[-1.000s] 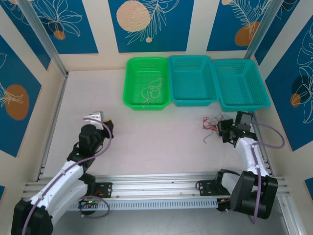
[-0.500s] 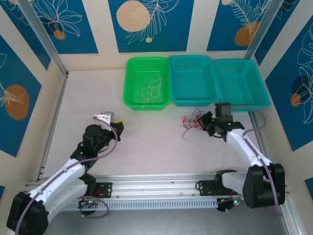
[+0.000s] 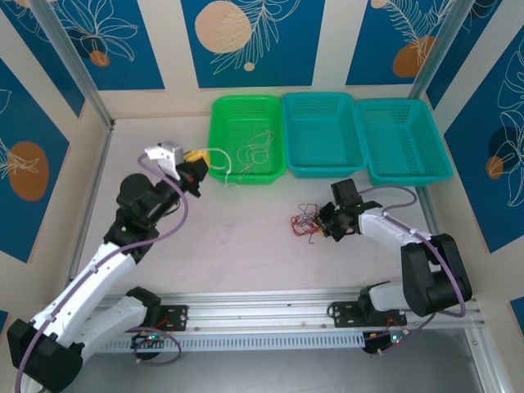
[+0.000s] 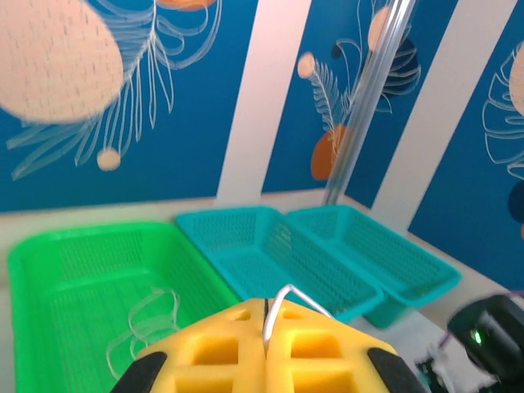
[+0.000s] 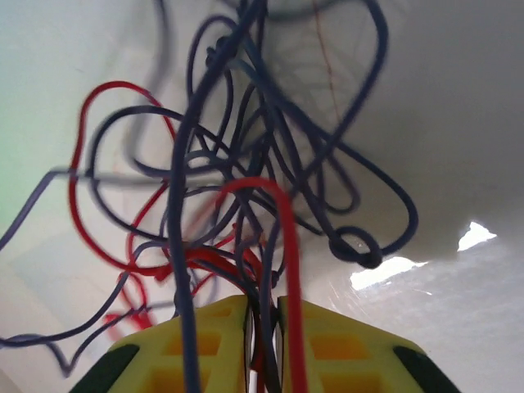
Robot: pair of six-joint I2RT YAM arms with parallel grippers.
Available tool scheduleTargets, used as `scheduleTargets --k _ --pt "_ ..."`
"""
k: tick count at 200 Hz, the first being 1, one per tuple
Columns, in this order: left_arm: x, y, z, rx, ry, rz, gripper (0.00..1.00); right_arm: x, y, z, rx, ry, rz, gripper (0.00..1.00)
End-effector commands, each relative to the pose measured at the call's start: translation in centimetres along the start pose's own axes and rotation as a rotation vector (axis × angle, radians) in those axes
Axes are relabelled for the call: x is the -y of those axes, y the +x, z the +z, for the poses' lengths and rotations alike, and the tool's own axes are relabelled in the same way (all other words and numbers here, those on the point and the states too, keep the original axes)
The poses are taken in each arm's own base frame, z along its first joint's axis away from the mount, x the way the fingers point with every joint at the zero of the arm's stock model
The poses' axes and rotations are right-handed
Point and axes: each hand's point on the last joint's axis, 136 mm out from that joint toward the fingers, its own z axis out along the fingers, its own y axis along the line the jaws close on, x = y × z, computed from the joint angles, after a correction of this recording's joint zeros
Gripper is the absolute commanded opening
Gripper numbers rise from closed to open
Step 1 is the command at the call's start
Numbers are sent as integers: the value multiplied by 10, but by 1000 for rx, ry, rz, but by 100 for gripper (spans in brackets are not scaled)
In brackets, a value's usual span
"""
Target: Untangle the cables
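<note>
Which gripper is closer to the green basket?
Left. The left gripper, holding a beige cable, is beside the green basket's near-left corner; the right gripper is farther, at the cable tangle.

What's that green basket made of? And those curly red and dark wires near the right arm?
The green basket looks like moulded plastic: one uniform bright colour, perforated mesh walls, a slight sheen. The red and dark wires seem plastic-coated, smooth and glossy in the right wrist view; whether metal runs inside is not visible.
</note>
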Motion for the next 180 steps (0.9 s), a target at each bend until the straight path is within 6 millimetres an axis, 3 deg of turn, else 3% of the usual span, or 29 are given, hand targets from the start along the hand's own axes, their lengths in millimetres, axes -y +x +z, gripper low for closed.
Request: scheduleTargets --k 1,9,16,26,37,72,129,159,180 --pt "3 -31 20 44 -10 97 0 -6 2 -2 -6 -4 17 25" --pt "4 -38 31 46 -4 122 0 -9 4 -4 -10 -18 9 36" --pt "2 -42 41 44 -8 141 0 -11 6 -6 -13 -25 4 39" --pt "2 -50 55 48 -6 167 0 -14 9 -10 -15 -38 -6 59" --pt "2 -53 71 43 4 199 0 -18 11 -16 -15 -52 -26 67" --pt "4 -84 112 72 17 246 0 -28 17 -32 -6 -128 -87 79" --pt "-9 -126 159 128 -26 303 0 -31 20 -47 23 -201 -132 100" --pt "-21 -143 171 153 -58 323 0 -30 19 -51 32 -206 -131 99" --pt "-35 -144 183 137 -82 326 0 -34 21 -53 21 -222 -143 100"
